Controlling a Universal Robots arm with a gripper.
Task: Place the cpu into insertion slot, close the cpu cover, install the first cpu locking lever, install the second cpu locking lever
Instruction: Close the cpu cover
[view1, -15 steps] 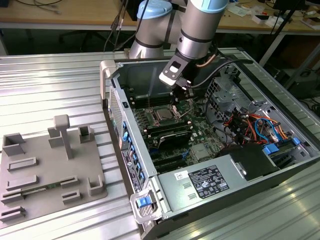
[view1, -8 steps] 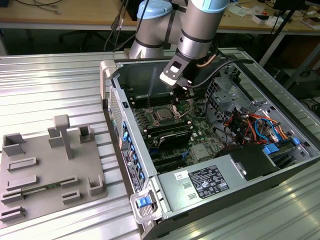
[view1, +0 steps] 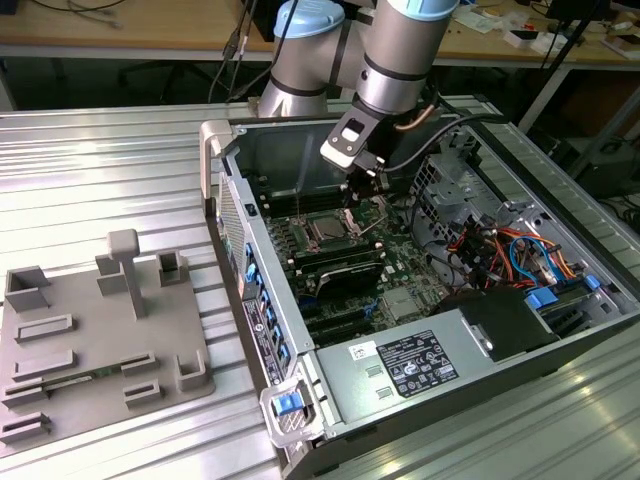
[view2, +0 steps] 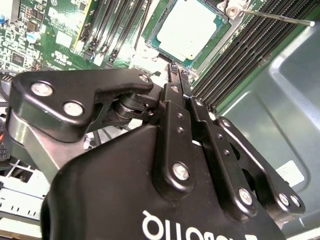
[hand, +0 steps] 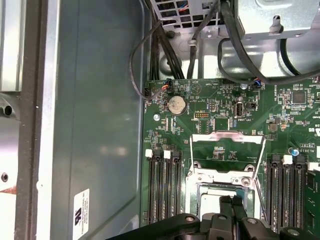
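Cpu (view2: 187, 30) seated in insertion slot (hand: 215, 176), cpu cover (hand: 227, 137) raised at slot edge. Your end effector (view2: 179, 71) narrow, empty, over slot: press cover down evenly.

Quick headcount from my end: one arm (view1: 400, 50), one hand (hand: 231, 201), one table (view1: 100, 170), one open computer case (view1: 228, 190) and one grey fixture plate (view1: 90, 340). Inside the case I count one cpu (view2: 187, 32), one insertion slot (hand: 196, 181), one cpu cover (hand: 227, 136), one coin cell (hand: 176, 105) and one power supply (view1: 400, 365). Locking levers: two, a first lever (hand: 190, 155) and a second lever (hand: 259, 161). Memory slots: four in one bank (hand: 165, 190). The other bank (hand: 286, 190) shows at least three, can't tell the full total.
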